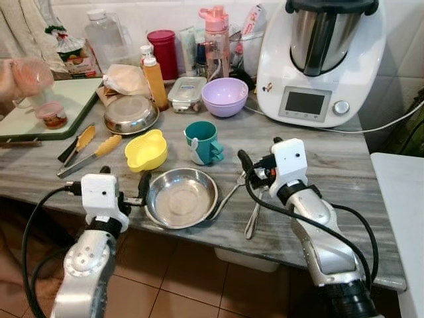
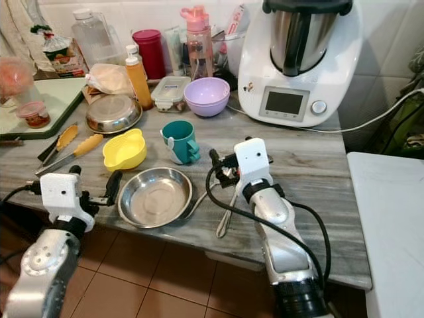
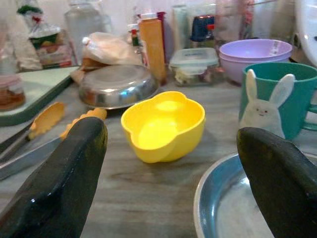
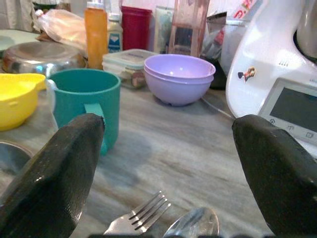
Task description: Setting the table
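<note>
Your two arms reach over the front edge of a grey, wood-grained surface (image 1: pixel 371 165) crowded with kitchenware. Your left gripper (image 1: pixel 122 187) hangs at the left rim of a steel dish (image 1: pixel 181 197) near the front edge, its fingers (image 3: pixel 64 183) spread wide and holding nothing; in the left wrist view the dish rim sits just under the inner finger. Your right gripper (image 1: pixel 260 159) hovers over a fork (image 1: pixel 228 195) and a spoon (image 1: pixel 252 222) lying side by side just right of the dish, fingers (image 4: pixel 54 173) likewise wide apart and empty; the fork's tines and the spoon's bowl show between them in the right wrist view.

Behind the dish stand a yellow bowl (image 1: pixel 146 150) and a teal mug (image 1: pixel 202 142) with a rabbit figure on its side, near each other but apart. Further back you see a second steel bowl (image 1: pixel 131 114), an orange bottle (image 1: pixel 156 82), a lidded container (image 1: pixel 187 93) and a lilac bowl (image 1: pixel 225 96). A white kitchen machine (image 1: pixel 321 59) stands at the back right, its cord trailing off to the right. Yellow-tipped tongs (image 1: pixel 89 154) lie to the left, beside a green-edged tray (image 1: pixel 46 112) carrying a small jar (image 1: pixel 53 114). A pink bottle (image 1: pixel 216 40) and a red canister (image 1: pixel 163 53) stand against the tiled wall.
</note>
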Controlling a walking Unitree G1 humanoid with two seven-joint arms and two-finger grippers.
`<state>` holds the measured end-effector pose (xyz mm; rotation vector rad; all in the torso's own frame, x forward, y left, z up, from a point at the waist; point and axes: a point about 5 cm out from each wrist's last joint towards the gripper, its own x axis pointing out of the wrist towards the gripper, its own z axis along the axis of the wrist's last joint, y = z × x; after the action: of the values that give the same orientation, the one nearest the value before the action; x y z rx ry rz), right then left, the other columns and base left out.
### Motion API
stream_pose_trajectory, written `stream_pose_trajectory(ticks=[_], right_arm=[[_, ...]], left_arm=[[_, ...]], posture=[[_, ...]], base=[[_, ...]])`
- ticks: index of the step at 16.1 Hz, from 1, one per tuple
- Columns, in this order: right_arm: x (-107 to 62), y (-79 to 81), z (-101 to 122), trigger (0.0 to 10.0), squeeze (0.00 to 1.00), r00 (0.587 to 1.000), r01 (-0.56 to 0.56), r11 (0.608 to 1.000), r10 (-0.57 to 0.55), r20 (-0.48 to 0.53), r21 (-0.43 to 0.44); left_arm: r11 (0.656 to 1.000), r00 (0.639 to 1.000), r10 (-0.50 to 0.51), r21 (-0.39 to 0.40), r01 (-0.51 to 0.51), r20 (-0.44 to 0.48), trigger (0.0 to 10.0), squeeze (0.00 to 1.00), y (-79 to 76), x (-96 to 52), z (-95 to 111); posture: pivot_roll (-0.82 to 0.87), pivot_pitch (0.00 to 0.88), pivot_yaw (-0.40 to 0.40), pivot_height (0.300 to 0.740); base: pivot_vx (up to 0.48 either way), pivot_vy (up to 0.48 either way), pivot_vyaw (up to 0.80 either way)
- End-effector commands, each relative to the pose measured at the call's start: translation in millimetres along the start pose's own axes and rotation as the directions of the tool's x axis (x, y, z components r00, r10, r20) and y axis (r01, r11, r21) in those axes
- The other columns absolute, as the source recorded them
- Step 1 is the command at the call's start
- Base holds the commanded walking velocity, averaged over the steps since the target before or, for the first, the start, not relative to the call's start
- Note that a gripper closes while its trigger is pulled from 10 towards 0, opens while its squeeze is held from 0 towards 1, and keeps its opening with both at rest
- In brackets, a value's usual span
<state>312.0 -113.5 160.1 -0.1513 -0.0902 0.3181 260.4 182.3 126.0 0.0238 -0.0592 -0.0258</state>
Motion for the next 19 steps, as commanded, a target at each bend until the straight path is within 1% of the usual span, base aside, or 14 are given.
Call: stream_pose_trajectory(ticks=[1,4,9,11,13,16,19], right_arm=[[-0.4,4.1,4.0,10.0,0.00,1.000,-0.011,1.000,0.011,0.006,-0.003],[0.4,4.3,3.8,10.0,0.00,1.000,-0.009,1.000,0.009,-0.005,0.026],[1.8,5.1,4.3,10.0,0.00,1.000,-0.006,0.999,0.007,-0.011,0.036],[1.6,5.8,4.8,10.0,0.00,1.000,-0.006,0.999,0.006,-0.006,0.039],[1.4,6.5,4.7,10.0,0.00,1.000,-0.008,0.999,0.008,-0.006,0.037],[2.3,7.5,5.1,10.0,0.00,1.000,-0.008,0.999,0.008,-0.006,0.036],[3.3,8.4,4.6,10.0,0.00,1.000,-0.003,0.999,0.004,-0.008,0.036]], left_arm=[[1.000,1.000,0.018,0.012,-0.018,0.012,10.0,0.00,0.5,0.2,2.8],[1.000,1.000,0.018,0.010,-0.018,0.012,10.0,0.00,-1.7,3.1,3.2],[1.000,1.000,0.019,0.001,-0.019,0.002,10.0,0.00,0.0,5.1,2.8],[1.000,1.000,0.011,0.018,-0.011,0.001,10.0,0.00,-1.3,5.6,2.8],[1.000,1.000,0.011,0.004,-0.011,-0.001,10.0,0.00,-1.4,6.3,2.4],[1.000,1.000,0.005,0.021,-0.005,-0.001,10.0,0.00,-1.7,7.3,3.0],[1.000,1.000,0.013,0.010,-0.013,-0.011,10.0,0.00,0.0,7.8,1.5]], posture=[[-0.19,0.000,0.081,0.740],[-0.18,0.000,0.082,0.740],[-0.19,0.000,0.089,0.740],[-0.19,0.000,0.090,0.740],[-0.19,0.000,0.089,0.740],[-0.19,0.000,0.092,0.740],[-0.19,0.000,0.092,0.740]], base=[[0.000,0.000,0.00],[0.000,0.000,0.00],[0.000,0.000,-0.79],[0.000,0.000,-0.61],[0.000,0.000,0.00],[0.000,0.000,0.00],[0.000,0.000,0.00]])
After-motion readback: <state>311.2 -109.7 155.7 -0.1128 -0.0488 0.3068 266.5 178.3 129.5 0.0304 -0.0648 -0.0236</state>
